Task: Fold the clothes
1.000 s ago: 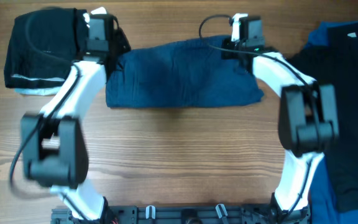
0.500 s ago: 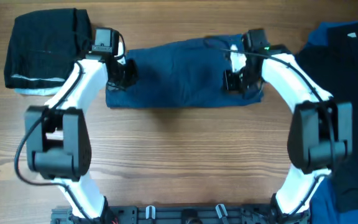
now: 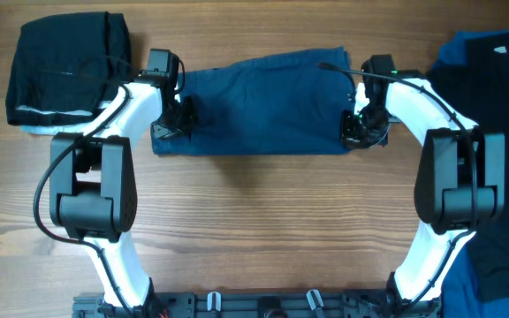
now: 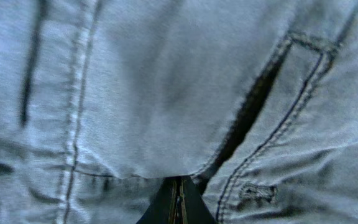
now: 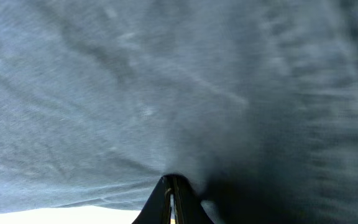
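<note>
Both grippers of mine are down on the navy shorts (image 3: 263, 102), which lie flat and wide across the upper middle of the overhead frame, on the wooden table (image 3: 263, 221). My left gripper (image 3: 171, 129) is at the left end of the shorts, near the lower corner of the cloth. My right gripper (image 3: 359, 132) is at the right end, also close to the lower corner. The two arms curve in from the lower part of the frame, one on each side.

In the left wrist view my fingers (image 4: 164, 208) are pressed together at the bottom centre, and the edge of the cloth lies over their tips. A pocket opening (image 4: 253, 106) with double stitching runs diagonally at the right of this view. In the right wrist view my fingers (image 5: 158, 208) are also clenched, and the cloth wrinkles toward their tips, so each gripper presses on the shorts.

A folded black garment (image 3: 64, 66) lies in the upper left corner, apart from the shorts. At the right edge there is a dark garment (image 3: 493, 159) with a royal-blue piece (image 3: 471, 44) above it.
</note>
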